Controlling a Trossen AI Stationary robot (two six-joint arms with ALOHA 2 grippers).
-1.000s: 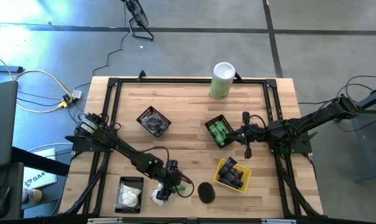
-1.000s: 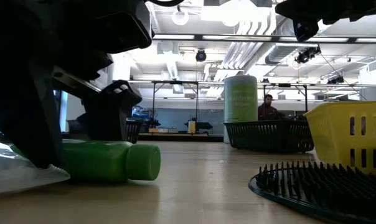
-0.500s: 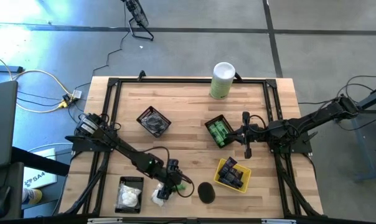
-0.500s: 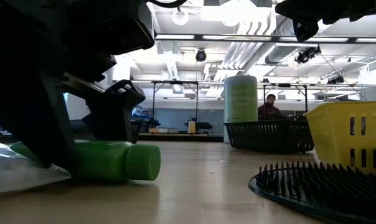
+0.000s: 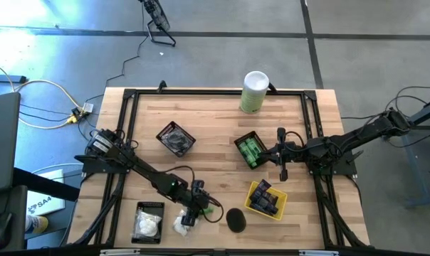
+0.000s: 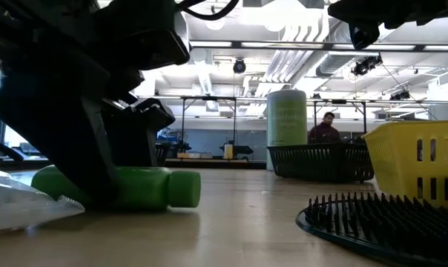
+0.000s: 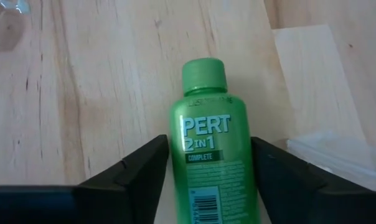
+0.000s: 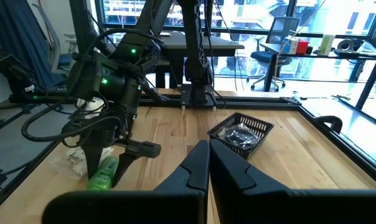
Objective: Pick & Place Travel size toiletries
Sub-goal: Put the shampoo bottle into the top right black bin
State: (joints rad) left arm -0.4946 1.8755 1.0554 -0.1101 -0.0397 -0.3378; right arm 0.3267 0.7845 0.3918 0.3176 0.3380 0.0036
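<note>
Since a moment ago the left gripper (image 7: 208, 180) has narrowed its fingers around the green bottle (image 7: 211, 149), which lies on its side on the table (image 5: 215, 128) beside a white packet (image 5: 181, 226). Both fingers flank the bottle's body, almost touching but not visibly clamped. My guess is the grasp is underway; next comes a firm squeeze, then a lift toward the black basket of green bottles (image 5: 249, 150). The label reads "PERT 2 IN 1 COMPLETE". Beside that basket, the right gripper (image 8: 208, 163) waits, fingers pressed together, empty.
</note>
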